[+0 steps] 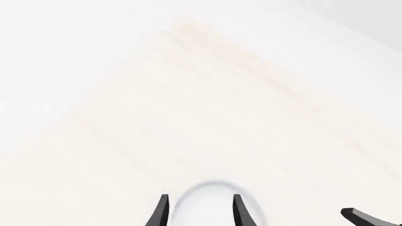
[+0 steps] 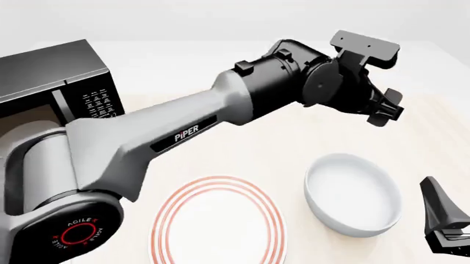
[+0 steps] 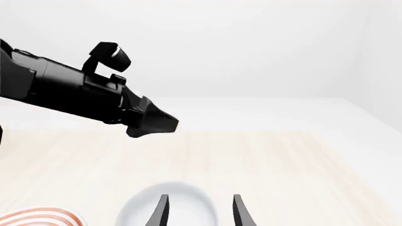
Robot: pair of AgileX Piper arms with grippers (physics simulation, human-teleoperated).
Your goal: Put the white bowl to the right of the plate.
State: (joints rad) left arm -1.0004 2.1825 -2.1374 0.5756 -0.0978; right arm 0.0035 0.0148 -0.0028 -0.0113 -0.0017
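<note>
Both grippers hold nothing: the left gripper (image 2: 382,107) hangs above and behind the bowl (image 2: 353,201), jaws slightly apart, the right gripper (image 3: 199,212) open beside it, and the bowl already sits right of the plate (image 2: 219,225), so only retreat seems left.

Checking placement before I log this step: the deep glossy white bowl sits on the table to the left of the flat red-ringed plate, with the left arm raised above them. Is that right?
Not quite. The deep glossy white bowl sits to the right of the flat red-ringed plate, not the left, as the front view shows. The rest holds: both rest on the table and the left arm is raised above them, its left gripper clear of the bowl.
</note>
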